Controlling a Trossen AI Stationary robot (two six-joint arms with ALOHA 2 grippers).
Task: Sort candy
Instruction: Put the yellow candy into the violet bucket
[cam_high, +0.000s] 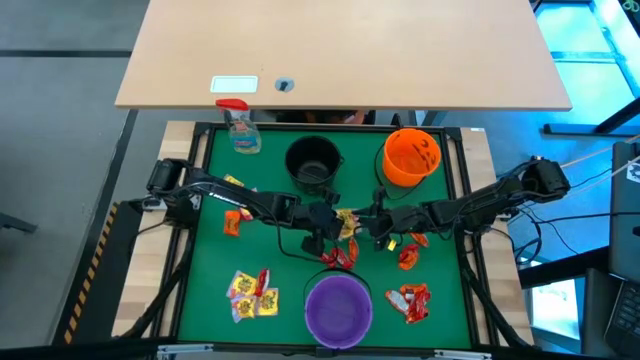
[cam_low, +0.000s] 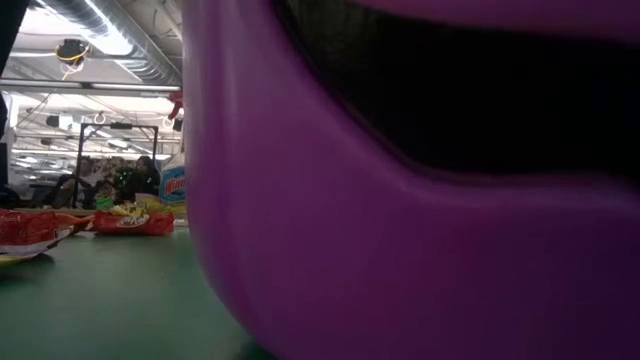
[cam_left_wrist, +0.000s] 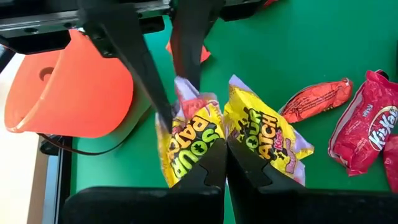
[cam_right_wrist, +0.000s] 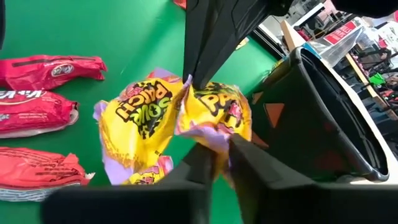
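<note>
The purple bowl (cam_high: 338, 308) sits at bottom centre of the high view. Above it, at frame centre, both grippers meet over yellow candy (cam_left_wrist: 193, 140). The left gripper (cam_high: 322, 226) is clenched on one yellow packet's edge. The right gripper (cam_high: 380, 224) pinches the same packet, or possibly the adjoining one; the wrist views leave this unclear. Judgement: only one arm should carry, so the other should release before any lift, avoiding a tear. Red candy (cam_high: 412, 300) lies lower right. The black bowl (cam_high: 313, 162) and orange bowl (cam_high: 411, 155) stand at upper centre.
</note>
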